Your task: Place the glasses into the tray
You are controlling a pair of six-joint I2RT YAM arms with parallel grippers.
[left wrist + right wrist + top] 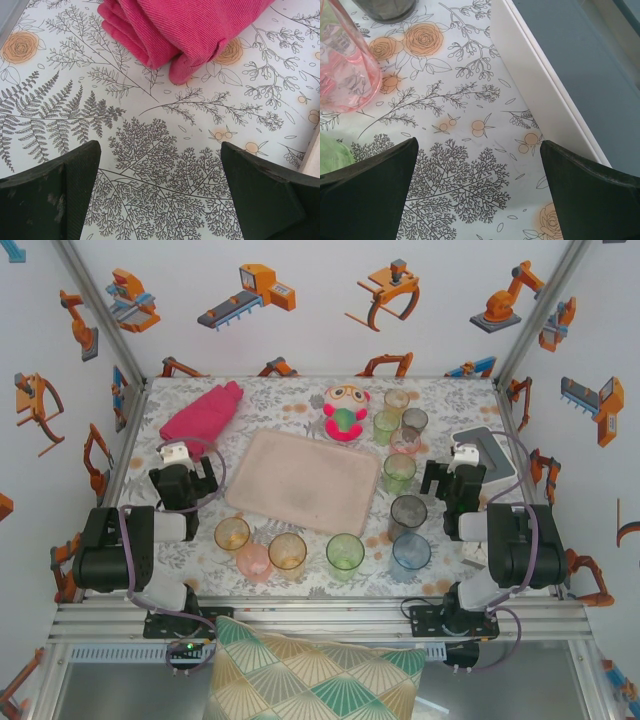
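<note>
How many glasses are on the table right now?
11 glasses, none in the tray. Along its near edge: amber, pink, amber, green. On its right, near to far: blue, grey, green, pink, green, grey, amber. None seems hidden.

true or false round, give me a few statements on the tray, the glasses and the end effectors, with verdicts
1. All the glasses stand outside the tray. True.
2. The left end effector is shut on a glass. False: it is open and holds nothing.
3. The pink cloth lies on the tray. False: it lies left of and beyond the tray.
4. The right end effector is open. True.
5. The plush toy sits beyond the tray's far edge. True.
</note>
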